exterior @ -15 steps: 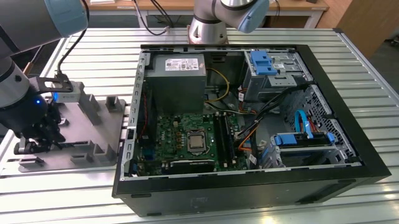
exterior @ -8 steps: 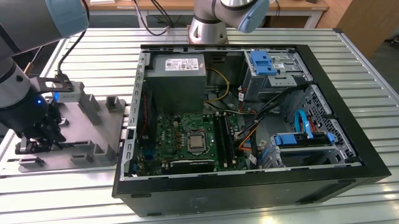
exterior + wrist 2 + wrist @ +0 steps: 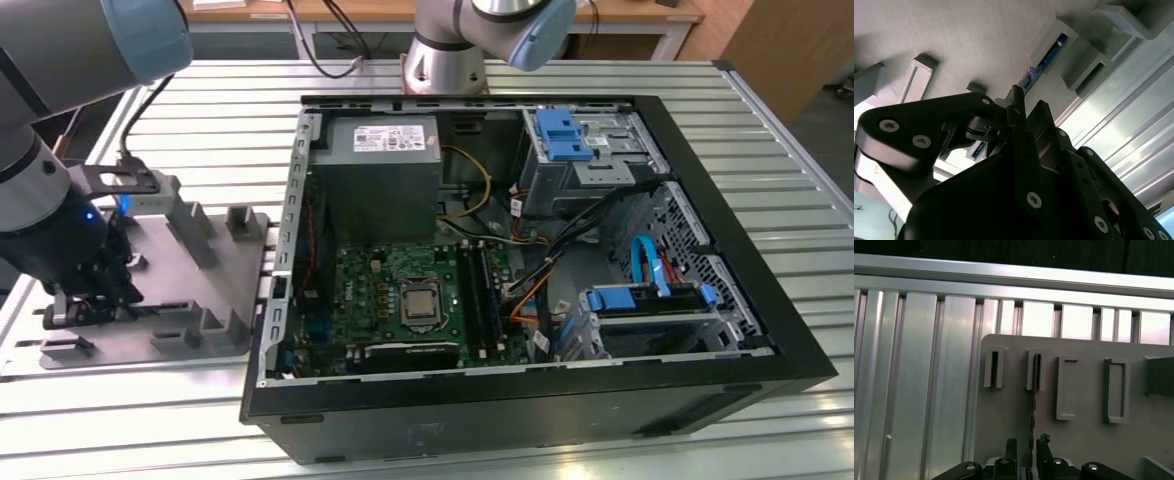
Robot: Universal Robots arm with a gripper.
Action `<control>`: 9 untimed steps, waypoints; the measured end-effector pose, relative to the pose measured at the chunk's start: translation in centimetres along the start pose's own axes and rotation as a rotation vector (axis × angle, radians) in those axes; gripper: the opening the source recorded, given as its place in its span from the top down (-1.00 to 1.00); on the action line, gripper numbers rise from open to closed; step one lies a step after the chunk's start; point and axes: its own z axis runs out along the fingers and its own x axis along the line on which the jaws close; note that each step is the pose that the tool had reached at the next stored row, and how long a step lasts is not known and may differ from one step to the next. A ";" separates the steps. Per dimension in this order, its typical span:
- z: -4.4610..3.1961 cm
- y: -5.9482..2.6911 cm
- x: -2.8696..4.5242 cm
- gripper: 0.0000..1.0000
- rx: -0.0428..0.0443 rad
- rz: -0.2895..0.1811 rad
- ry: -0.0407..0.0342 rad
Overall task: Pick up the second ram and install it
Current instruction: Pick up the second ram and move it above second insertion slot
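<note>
The second ram (image 3: 1032, 405) is a thin dark stick standing on edge in a slotted holder (image 3: 1035, 371) of the grey fixture plate (image 3: 200, 290), at the exterior view's left, beside the computer case. In the second wrist view its blue edge (image 3: 1053, 49) runs out from the holder toward the fingers. My gripper (image 3: 1027, 444) is lowered onto the plate (image 3: 83, 305), with one black finger on each side of the stick and a small gap showing. It looks open around the ram. The stick's end under the fingers (image 3: 1017, 100) is hidden.
The open computer case (image 3: 534, 270) lies at the exterior view's right, with the green motherboard (image 3: 394, 300) and its long black memory slots (image 3: 483, 300) inside. Cables, drive cages and the power supply (image 3: 380, 180) crowd it. More holders (image 3: 1116, 390) stand on the plate. The table is ribbed aluminium.
</note>
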 end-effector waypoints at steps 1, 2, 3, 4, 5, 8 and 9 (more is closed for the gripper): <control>0.11 0.01 -0.07 0.40 0.0003 0.000 -0.0017; 0.21 0.03 -0.10 0.40 0.0004 0.000 -0.0027; 0.36 0.06 -0.12 0.40 0.0002 0.000 -0.0030; 0.53 0.09 -0.14 0.40 0.0001 0.000 -0.0031; 0.71 0.11 -0.15 0.40 0.0002 0.000 -0.0031; 1.24 0.12 -0.19 0.40 0.0002 0.000 -0.0032; 1.36 0.13 -0.19 0.40 0.0003 0.000 -0.0032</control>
